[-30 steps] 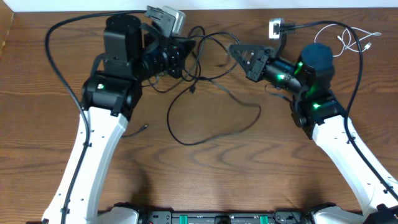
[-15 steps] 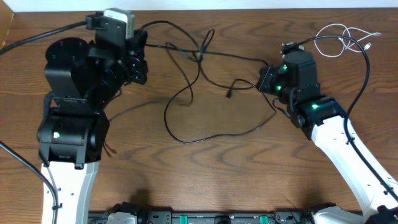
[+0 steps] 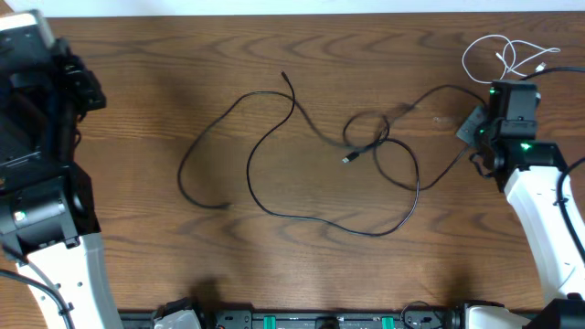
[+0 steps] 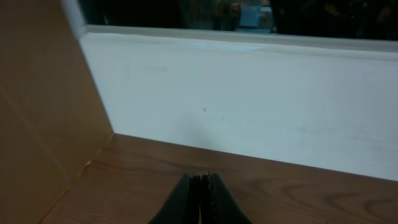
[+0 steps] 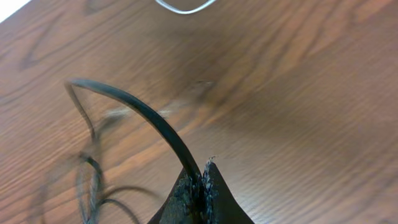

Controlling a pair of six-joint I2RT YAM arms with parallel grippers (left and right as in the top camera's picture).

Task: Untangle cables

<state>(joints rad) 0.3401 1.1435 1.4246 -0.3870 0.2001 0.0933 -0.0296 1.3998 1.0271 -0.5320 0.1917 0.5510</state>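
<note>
Two black cables still cross, so the main job isn't done: the white cable (image 3: 505, 58) sits bunched just beyond the right gripper (image 5: 202, 177), and one black cable (image 5: 152, 118) runs out from that gripper's closed tips, which pinch it. What remains is black loops crossing each other near that gripper; knot or mere overlap, I cannot tell, as the wrist view blurs them. The left gripper (image 4: 202, 183) is closed on nothing, facing a wall, no cable near it

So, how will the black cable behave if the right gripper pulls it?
Probably floppy: the black cable lies in loose curves. It looks thin, so likely light, trailing behind the right gripper. Where it crosses itself, it may tighten.
</note>
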